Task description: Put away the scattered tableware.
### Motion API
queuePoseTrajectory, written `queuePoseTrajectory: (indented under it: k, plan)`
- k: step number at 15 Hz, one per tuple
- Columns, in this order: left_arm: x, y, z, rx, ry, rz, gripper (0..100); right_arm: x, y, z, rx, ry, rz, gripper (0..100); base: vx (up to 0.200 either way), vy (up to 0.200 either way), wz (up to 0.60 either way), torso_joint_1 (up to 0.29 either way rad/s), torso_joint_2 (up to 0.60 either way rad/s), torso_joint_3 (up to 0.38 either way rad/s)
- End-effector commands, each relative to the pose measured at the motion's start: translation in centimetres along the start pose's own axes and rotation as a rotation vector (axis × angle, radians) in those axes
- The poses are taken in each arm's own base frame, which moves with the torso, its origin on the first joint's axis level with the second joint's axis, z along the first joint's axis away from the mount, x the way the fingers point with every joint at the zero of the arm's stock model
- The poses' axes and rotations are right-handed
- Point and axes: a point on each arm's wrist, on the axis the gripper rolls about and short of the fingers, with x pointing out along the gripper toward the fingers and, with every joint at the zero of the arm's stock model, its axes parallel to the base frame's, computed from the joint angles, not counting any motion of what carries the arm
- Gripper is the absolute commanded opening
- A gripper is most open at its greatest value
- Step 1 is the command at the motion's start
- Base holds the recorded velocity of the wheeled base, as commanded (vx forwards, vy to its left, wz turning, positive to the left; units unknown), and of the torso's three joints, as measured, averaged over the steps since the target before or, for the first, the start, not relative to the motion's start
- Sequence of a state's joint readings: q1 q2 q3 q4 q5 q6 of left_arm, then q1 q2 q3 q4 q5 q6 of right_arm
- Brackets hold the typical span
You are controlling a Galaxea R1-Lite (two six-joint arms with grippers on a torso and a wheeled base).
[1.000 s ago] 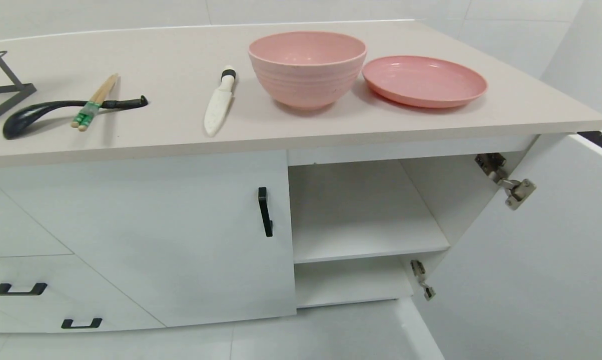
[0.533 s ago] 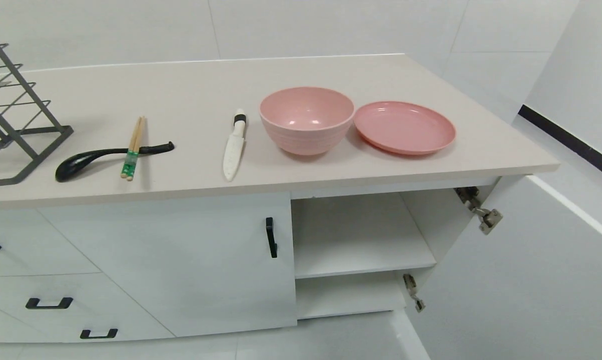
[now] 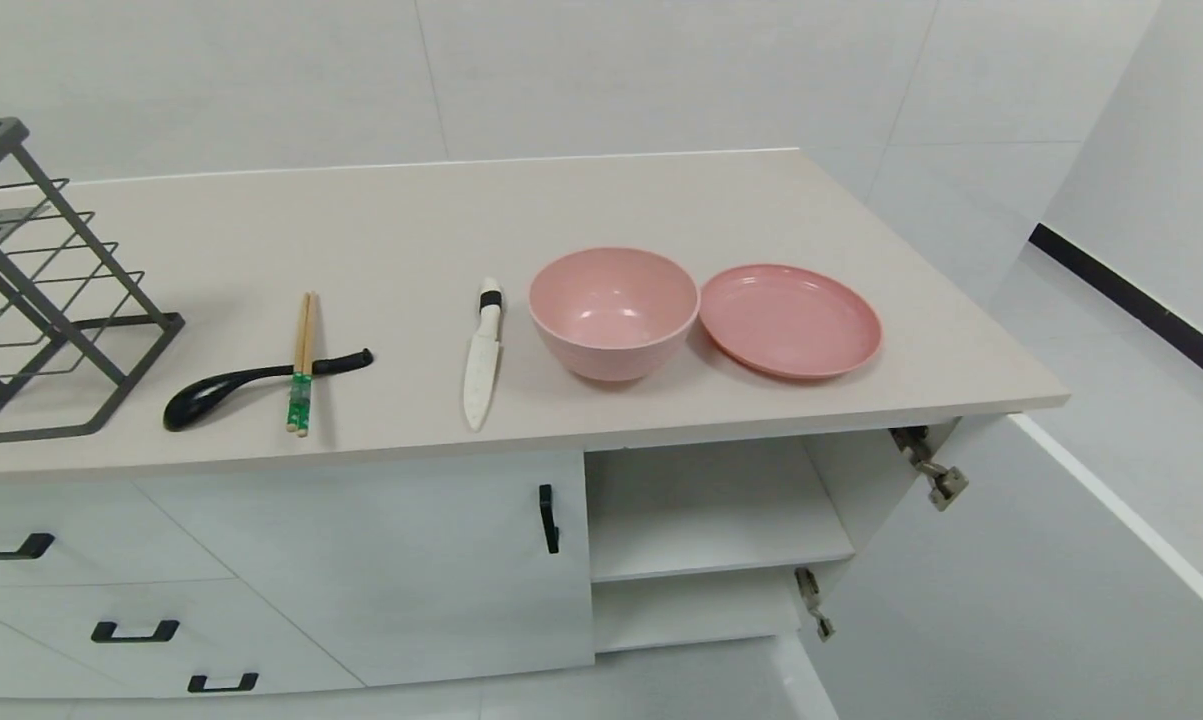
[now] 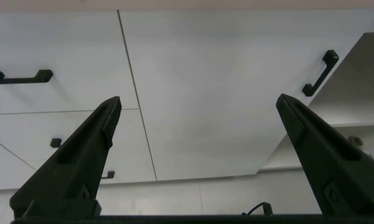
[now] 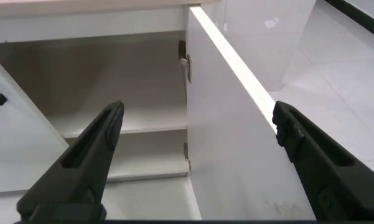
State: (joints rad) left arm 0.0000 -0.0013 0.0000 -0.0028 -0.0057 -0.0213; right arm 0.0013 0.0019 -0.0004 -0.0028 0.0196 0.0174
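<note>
Black left gripper [image 4: 196, 158]: low in front of the shut drawer fronts [image 4: 62, 124]; fingers spread wide, nothing between them.
Right gripper [image 5: 193, 162]: low before the open cabinet [image 5: 112, 81]; fingers likewise wide apart and bare.
Cabinet door [image 3: 971, 600]: right one swung out toward the near side; two shelves [image 3: 711, 520] exposed; left door [image 3: 361, 560] shut.
Counter [image 3: 561, 210], near edge, left to right: black spoon [image 3: 241, 381] with chopsticks [image 3: 301, 365] lying across its handle; knife [image 3: 482, 355] well apart from them; pink bowl [image 3: 613, 312]; pink plate [image 3: 789, 318] just beside the bowl, contact uncertain.
Rack [image 3: 51, 300]: grey wire, far left on the counter.
Progress: barely begun, by my reckoning. Storage is opened, all five pieces sit on the counter, none gripped.
Left to do: every pick and every placement.
Hidden: back of the lower shelf, behind the shelf edge; rack's left part cut by the frame; drawer contents; whether the knife wears a sheath is hard to tell.
</note>
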Motion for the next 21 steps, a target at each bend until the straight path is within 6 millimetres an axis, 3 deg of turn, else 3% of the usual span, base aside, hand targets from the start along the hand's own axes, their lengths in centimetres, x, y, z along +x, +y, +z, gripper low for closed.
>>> queuePoseTrajectory:
  k: [1, 4, 12, 21]
  plan:
    - [0.01, 0.0, 0.01, 0.0, 0.001, 0.0, 100, 0.0, 0.0, -0.01, -0.001, 0.0, 0.001, 100, 0.0, 0.0, 0.0, 0.085, -0.17, -0.1]
    - [0.01, 0.0, 0.01, 0.001, 0.001, 0.0, 100, 0.0, 0.0, -0.01, -0.001, 0.0, 0.001, 100, 0.2, 0.2, 0.0, 0.028, -0.06, -0.04]
    - [0.01, 0.0, 0.01, 0.0, 0.001, 0.0, 100, -0.02, 0.0, 0.03, -0.001, -0.003, 0.001, 100, 0.0, 0.0, 0.0, 0.011, -0.02, -0.013]
    - [0.01, 0.0, 0.01, 0.0, 0.001, 0.0, 100, 0.0, 0.0, -0.01, -0.001, 0.0, 0.001, 100, 0.0, 0.0, 0.0, 0.227, -0.49, -0.252]
